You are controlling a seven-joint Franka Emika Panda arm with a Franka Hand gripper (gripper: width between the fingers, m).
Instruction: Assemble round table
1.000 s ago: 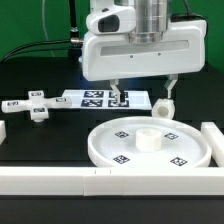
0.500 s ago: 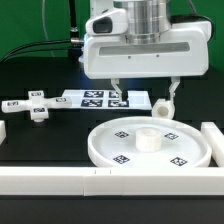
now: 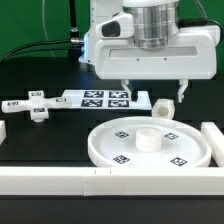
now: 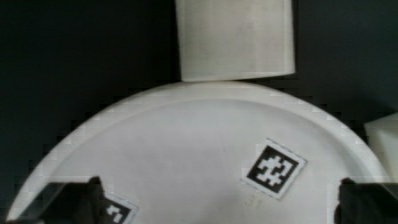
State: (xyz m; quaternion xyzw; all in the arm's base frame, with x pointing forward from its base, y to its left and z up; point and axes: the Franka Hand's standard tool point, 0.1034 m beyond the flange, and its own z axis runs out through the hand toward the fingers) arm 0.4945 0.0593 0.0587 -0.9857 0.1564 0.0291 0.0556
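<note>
- The rimmed round disc (image 3: 150, 158) is laid flat on the bench (image 3: 50, 135).
- Behind it, the short leg (image 3: 162, 106) is seen lying below the spread, empty fingers (image 3: 125, 90), untouched.
- The arm (image 3: 150, 45) is held upright, pointing straight down.

Hanging the gripper (image 3: 153, 92) straight down from the wrist, with the approach axis standing vertical in the exterior view. Holding the two fingers (image 3: 125, 88) spread wide, one toward the exterior view's left and the other toward its right, both tips at the same height. Jaws standing well apart and clamping on nothing. Presenting the broad white hand body (image 3: 150, 52) square-on to the exterior camera, level and without visible tilt. Carrying the grey cylindrical wrist flange (image 3: 153, 18) directly above the hand body, running out of the frame. Showing in the wrist view only the dark fingertips (image 4: 54, 200), blurred and set far apart.
</note>
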